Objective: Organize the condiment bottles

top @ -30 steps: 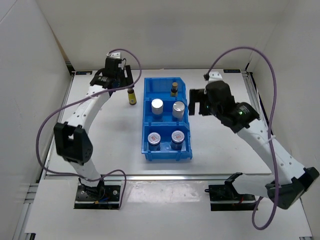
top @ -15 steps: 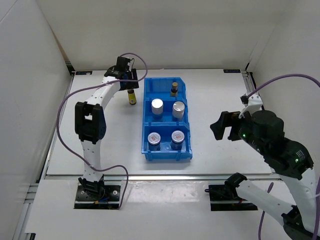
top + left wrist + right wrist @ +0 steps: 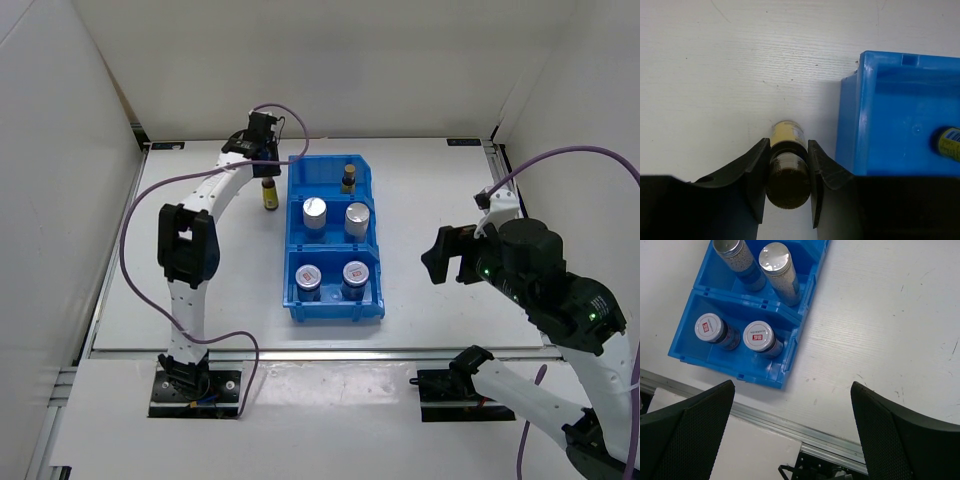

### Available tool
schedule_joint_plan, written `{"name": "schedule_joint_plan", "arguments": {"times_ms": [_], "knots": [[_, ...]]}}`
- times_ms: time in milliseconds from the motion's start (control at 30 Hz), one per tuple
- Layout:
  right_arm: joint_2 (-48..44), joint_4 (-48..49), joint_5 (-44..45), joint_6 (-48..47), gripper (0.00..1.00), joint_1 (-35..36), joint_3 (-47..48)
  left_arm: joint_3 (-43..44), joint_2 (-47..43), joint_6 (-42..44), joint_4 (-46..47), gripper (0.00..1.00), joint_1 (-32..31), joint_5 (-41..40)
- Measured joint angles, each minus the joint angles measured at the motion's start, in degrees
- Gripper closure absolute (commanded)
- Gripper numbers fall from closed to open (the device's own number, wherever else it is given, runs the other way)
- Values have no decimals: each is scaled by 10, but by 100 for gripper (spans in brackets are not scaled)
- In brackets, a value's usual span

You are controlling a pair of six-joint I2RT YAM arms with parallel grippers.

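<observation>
My left gripper (image 3: pixel 267 172) (image 3: pixel 786 150) is shut on a slim amber bottle (image 3: pixel 270 194) (image 3: pixel 787 134) with a yellow label, standing on the table just left of the blue bin (image 3: pixel 292 232) (image 3: pixel 890 115). A second amber bottle (image 3: pixel 348 178) (image 3: pixel 948 142) stands in the bin's back compartment. Two white silver-topped cylinders (image 3: pixel 315 212) (image 3: pixel 777 267) fill the middle compartment. Two red-marked jars (image 3: pixel 309 277) (image 3: pixel 758 336) sit in the front one. My right gripper (image 3: pixel 450 255) (image 3: pixel 792 387) hangs open and holds nothing, raised over the table right of the bin.
The table's metal front rail (image 3: pixel 805 432) runs below the right gripper. White enclosure walls (image 3: pixel 60 200) close in the left, back and right sides. Purple cables (image 3: pixel 135 215) loop off both arms.
My left gripper moved right onto the amber bottle and closed on it. The right arm drew back from the bin to the right, then held still.
</observation>
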Motion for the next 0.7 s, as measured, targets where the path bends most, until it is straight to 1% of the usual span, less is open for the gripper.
{"name": "schedule_joint_plan", "arguments": {"times_ms": [33,167,300,467,567,700], "knots": [[0,-2,0,-1,0,0,0,-1,-2,1,-2,89,-2,-4],[2,-3,-1,-1,0,0,0,-3,-14,6,-14,89,-11,-23],[2,-3,-4,-1,0,0,0,6,-42,17,-25,89,-36,-54],[1,-3,-9,-1,0,0,-1,75,-71,38,-29,89,-96,-104],[1,-3,-12,0,0,0,-2,113,-90,38,-25,89,-123,-105],[-2,-5,-14,1,0,0,-2,160,-92,38,-14,89,-151,-103]]}}
